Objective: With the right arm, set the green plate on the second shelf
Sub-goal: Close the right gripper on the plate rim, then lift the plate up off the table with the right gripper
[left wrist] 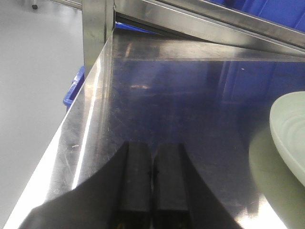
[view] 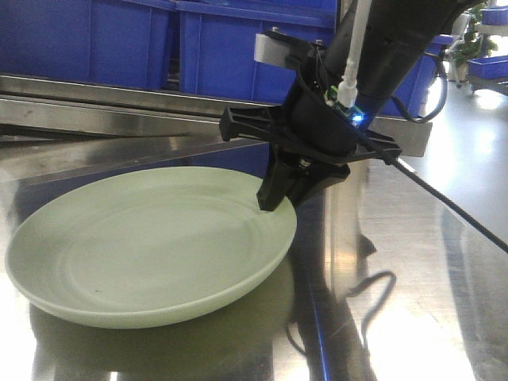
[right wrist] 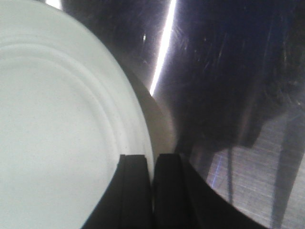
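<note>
Sage-green and matte, the round, shallow green plate (view: 151, 246) with faint concentric rings fills the lower left and centre of the front view. It is held just above the brushed, reflective steel surface (view: 413, 262). Its right-hand rim looks a little higher than its left, though the reflection beneath makes that hard to judge.

The black, angular right gripper (view: 272, 200) reaches down from the upper right of that frame and meets the plate at its right rim. In the right wrist view its two black fingers (right wrist: 133, 191) rise from the bottom centre, one over the plate's inner face and the other outside the rim. The gap between them is narrow and the edge of the plate (right wrist: 57, 124) is pinched in it. A thin black cable (view: 452, 208) runs from the arm toward the lower right.

Large blue plastic crates (view: 119, 40) line the top of the front view behind a steel ledge.

At the bottom centre of the left wrist view, the black left gripper (left wrist: 152, 157) hangs over bare steel. Its fingers are pressed together with only a thin seam between them, and they grip nothing. The plate's edge (left wrist: 290, 133) shows at the right border of that frame, well apart from this gripper. A shiny steel upright post (left wrist: 97, 33) stands at the upper left.
</note>
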